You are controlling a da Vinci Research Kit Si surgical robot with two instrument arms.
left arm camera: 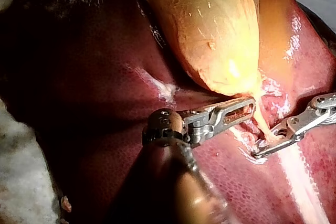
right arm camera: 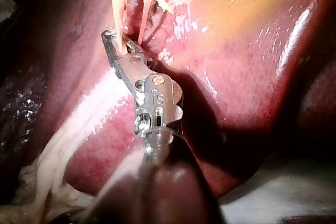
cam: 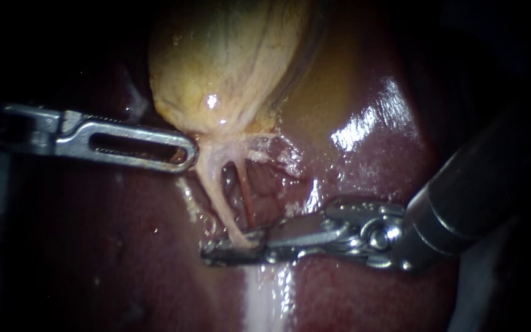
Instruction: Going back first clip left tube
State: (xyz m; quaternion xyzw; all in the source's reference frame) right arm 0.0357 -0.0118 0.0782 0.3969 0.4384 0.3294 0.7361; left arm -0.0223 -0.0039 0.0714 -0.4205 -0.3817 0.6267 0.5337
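Liver on a pale covering

The liver [left arm camera: 94, 77], dark red and wet, lies directly on a pale covering [left arm camera: 21, 182] that shows only past the organ's edges in the two wrist views. Beside the left instrument's shaft it looks like rough white cloth or padding, though the strips in view are too narrow to be sure. The liver's rim rests against it.
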